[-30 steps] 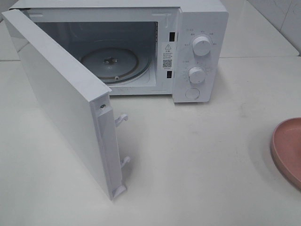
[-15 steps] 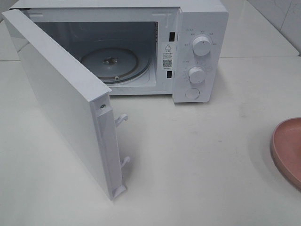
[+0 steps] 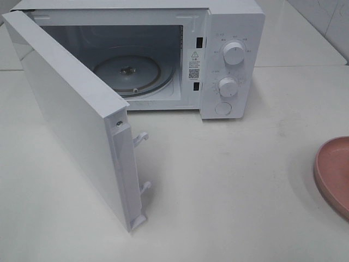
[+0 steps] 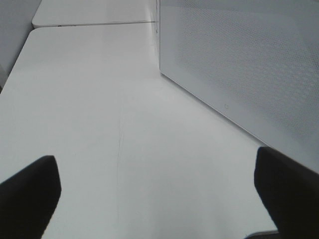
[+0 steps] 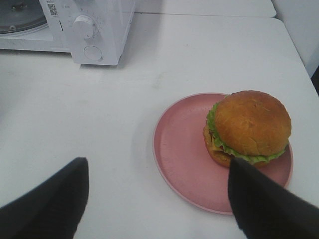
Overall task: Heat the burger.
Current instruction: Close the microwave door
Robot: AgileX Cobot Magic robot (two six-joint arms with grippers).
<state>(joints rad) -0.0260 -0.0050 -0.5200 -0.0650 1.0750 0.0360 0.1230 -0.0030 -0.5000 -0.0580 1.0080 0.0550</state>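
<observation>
The right end effector (image 5: 154, 204) hung above the counter (image 5: 99, 129) with its two dark fingers (image 5: 47, 204) spread wide and nothing between them. Just beyond the fingertips, and offset toward one finger rather than centred in the gap, sat the burger (image 5: 247, 127) on a flat pink plate (image 5: 184, 149). The burger stood upright, bun dome up, lettuce showing around its edge, and it rested toward the side of the plate farther from the microwave (image 5: 94, 30), not in the plate's middle. Being round, it offered no long axis to line up with; any approach would depend only on getting the fingers either side of the bun.

The left end effector (image 4: 159, 194) was also spread, empty, its fingers low over bare counter beside the outer face of the open microwave door (image 4: 239, 69), which stood close to one finger. No burger showed from that side.

From where the high camera looked, the door (image 3: 76, 120) was swung fully out, the cavity was open and the glass turntable (image 3: 128, 73) lay bare inside. Only the edge of the plate (image 3: 332, 174) reached into that view at the far right, well apart from the oven's mouth, and neither arm appeared there.

So the right arm looked plainly nearer to the burger, which lay ahead of it and a little to one side. I judged the coming move would need a small sideways shift and a descent before closing, and then a carry across the counter toward the open cavity.
</observation>
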